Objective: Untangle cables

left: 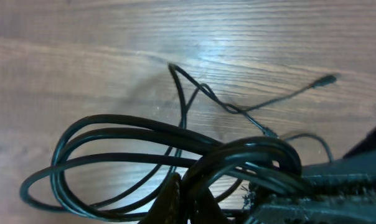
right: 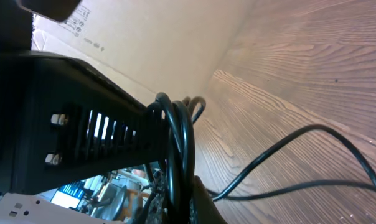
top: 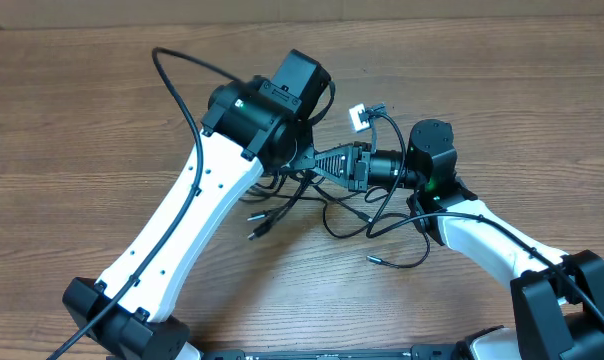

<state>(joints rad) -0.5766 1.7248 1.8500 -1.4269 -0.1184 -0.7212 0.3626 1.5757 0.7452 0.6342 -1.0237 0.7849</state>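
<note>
Central cables (top: 327,212), left arm (top: 187,215), right arm (top: 487,238) crowding them, open table (top: 72,120) far left

left arm (top: 187,215) white shell, black joints, black cable (top: 172,90) | right arm (top: 487,240) same, green light (top: 431,186)

Left pincer (left: 219,200) and right pincer (top: 318,160) clamped

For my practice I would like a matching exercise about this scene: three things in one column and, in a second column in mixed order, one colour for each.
Things:
1. cables
2. table
3. small camera on the right arm's wrist

Colours:
A. white
B. black
C. brown wood grain

Pairs: 1-B, 2-C, 3-A.
</note>
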